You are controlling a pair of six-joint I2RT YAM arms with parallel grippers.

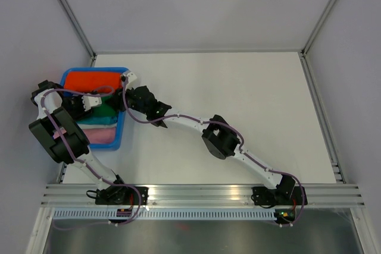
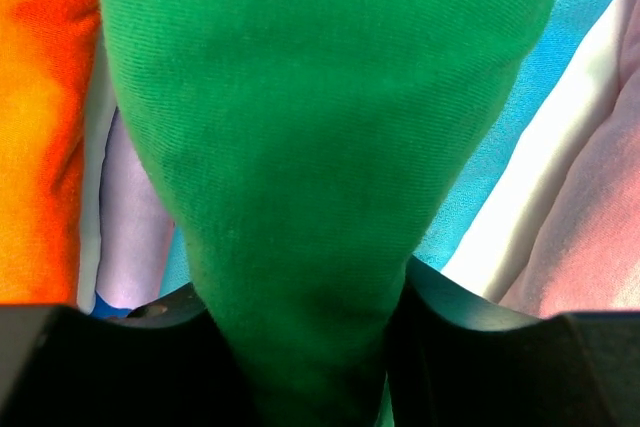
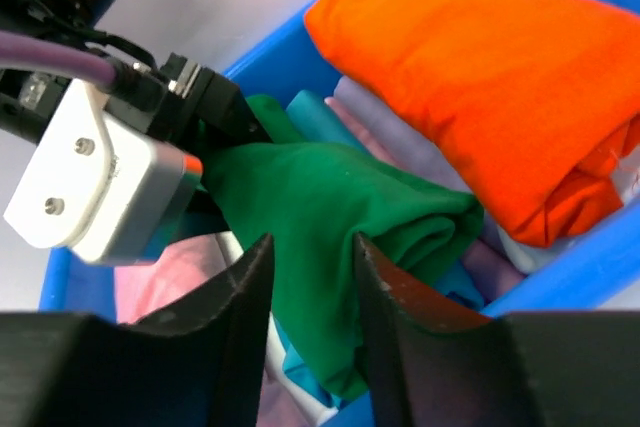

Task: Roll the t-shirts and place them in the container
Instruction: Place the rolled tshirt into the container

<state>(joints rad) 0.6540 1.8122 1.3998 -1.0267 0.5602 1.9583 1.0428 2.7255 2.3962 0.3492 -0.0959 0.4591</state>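
Left jaws: opening around a bunched fold of the green t-shirt [image 2: 300, 147], giving you no firm hold.
Right jaws: straddling that t-shirt just beside the left jaws; you cannot tell whether they pinch it.
T-shirt: inside the blue bin [image 1: 95, 69], between the orange bundle [image 3: 480, 77] and the pink cloth [image 2: 590, 237].
Why: two holds should let you lift it out of the bin to the surface [image 1: 238, 87] without dragging its neighbours.

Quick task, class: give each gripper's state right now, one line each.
Left gripper: opening around the plain emerald-green cloth t-shirt.
Right gripper: jaws astride a fold of that t-shirt; grip cannot be told.
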